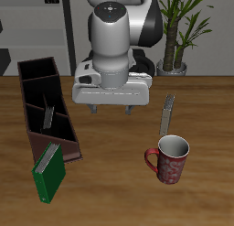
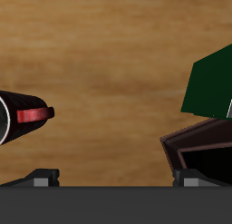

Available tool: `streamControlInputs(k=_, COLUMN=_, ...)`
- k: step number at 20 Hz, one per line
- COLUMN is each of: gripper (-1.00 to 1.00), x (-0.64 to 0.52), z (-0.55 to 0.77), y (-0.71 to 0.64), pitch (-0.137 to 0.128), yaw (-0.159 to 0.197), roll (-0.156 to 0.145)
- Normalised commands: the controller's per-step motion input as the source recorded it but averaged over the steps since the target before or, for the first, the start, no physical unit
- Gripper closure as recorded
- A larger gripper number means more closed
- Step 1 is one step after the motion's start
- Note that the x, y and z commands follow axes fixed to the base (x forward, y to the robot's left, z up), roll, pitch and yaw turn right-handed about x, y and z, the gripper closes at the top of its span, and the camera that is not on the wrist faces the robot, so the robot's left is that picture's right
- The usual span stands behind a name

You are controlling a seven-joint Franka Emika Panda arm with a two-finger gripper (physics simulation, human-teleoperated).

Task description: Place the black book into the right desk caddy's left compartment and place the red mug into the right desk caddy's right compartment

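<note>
In front of the right desk caddy (image 1: 46, 111), green book (image 1: 49, 174) sits frontmost; end effector (image 1: 108, 108) hovers empty, opening unclear, red mug (image 1: 170, 159) ungrasped.

We see the arm (image 1: 117, 33) reaching forward over the table, wrist pointing straight down. The gripper (image 1: 108, 108) hangs above the surface, fingers spread apart, holding nothing.

Dark red speckled mug (image 1: 170, 160), green book (image 1: 50, 173), brown caddy (image 1: 37, 92).
</note>
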Motion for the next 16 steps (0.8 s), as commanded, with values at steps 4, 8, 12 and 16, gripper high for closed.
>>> streamControlInputs(k=4, gripper=-1.00, x=-0.01, z=0.00, y=0.24, pitch=0.001, yaw=-0.034, roll=0.015)
streamControlInputs(k=8, gripper=-1.00, x=0.00, z=0.02, y=0.54, pitch=-0.022, yaw=-0.052, roll=0.017)
streamControlInputs(k=12, gripper=-1.00, x=0.02, z=-0.06, y=0.30, pitch=0.003, yaw=0.003, roll=0.040)
streamControlInputs(k=16, gripper=-1.00, x=0.01, z=-0.10, y=0.30, pitch=0.003, yaw=-0.003, roll=0.027)
